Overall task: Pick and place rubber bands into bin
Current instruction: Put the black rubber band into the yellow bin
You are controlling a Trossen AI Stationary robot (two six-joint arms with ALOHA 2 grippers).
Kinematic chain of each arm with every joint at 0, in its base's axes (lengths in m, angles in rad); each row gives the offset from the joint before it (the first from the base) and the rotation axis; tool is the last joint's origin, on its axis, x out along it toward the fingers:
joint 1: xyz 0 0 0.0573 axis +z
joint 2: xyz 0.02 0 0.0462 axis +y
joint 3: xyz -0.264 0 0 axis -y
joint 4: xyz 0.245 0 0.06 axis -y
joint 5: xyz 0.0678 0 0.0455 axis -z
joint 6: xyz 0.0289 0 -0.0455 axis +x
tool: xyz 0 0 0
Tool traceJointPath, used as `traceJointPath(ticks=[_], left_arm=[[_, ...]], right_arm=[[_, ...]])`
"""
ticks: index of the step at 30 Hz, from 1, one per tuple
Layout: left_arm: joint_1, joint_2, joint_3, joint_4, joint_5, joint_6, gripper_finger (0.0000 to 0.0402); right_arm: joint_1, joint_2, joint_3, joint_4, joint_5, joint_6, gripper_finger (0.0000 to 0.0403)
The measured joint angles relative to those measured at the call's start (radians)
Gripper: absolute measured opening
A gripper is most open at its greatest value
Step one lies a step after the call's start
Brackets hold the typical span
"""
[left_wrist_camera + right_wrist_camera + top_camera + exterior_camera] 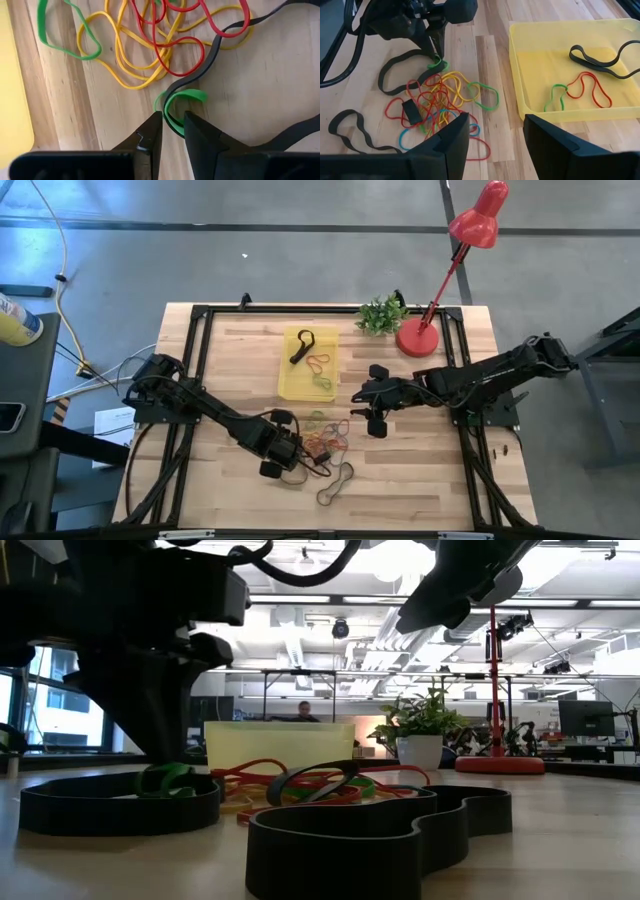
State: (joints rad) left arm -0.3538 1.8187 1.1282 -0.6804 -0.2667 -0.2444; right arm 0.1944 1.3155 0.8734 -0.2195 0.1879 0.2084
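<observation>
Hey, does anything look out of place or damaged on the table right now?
Nothing looks damaged or spilled. A tangle of loose rubber bands lies on the wood beside the yellow bin, which holds a few bands. The left gripper is part open around a green band; the right gripper hovers open.

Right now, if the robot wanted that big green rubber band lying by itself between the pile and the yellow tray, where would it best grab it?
Probably at one strand of the green loop, coming straight down from above. It lies flat on the wooden table, apart from the tangled pile, so a pinch across a single strand would lift it alone. The right gripper hangs nearby, jaws open.
</observation>
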Motion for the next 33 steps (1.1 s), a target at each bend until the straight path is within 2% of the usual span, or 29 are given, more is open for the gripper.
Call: traceJointPath(ticks=[8,10,14,16,21,27,33], left_arm=[[0.0,-0.001,0.0,0.016,0.008,0.001,0.0049],[-0.003,-0.001,0.0,0.041,0.066,0.019,0.004],[-0.044,-0.001,0.0,0.108,0.251,0.122,0.0028],[-0.077,-0.001,0.0,0.112,0.287,0.149,0.0025],[-0.142,-0.001,0.0,0.107,0.276,0.176,0.0027],[-0.15,-0.001,0.0,0.126,0.139,0.185,0.0042],[-0.15,0.017,0.0,0.154,0.165,0.34,0.008]], right_arm=[[0.0,0.0,0.0,0.0,0.0,0.014,0.0177],[0.0,0.0,0.0,0.0,0.0,0.018,0.0177],[0.0,0.0,0.0,0.0,-0.001,0.018,0.0177],[0.0,0.0,0.0,0.0,-0.004,0.019,0.0177],[0.0,0.0,0.0,-0.008,-0.004,0.015,0.0177],[0.0,0.0,0.0,-0.008,-0.005,0.001,0.0177],[0.0,0.0,0.0,-0.007,-0.008,0.014,0.0177]])
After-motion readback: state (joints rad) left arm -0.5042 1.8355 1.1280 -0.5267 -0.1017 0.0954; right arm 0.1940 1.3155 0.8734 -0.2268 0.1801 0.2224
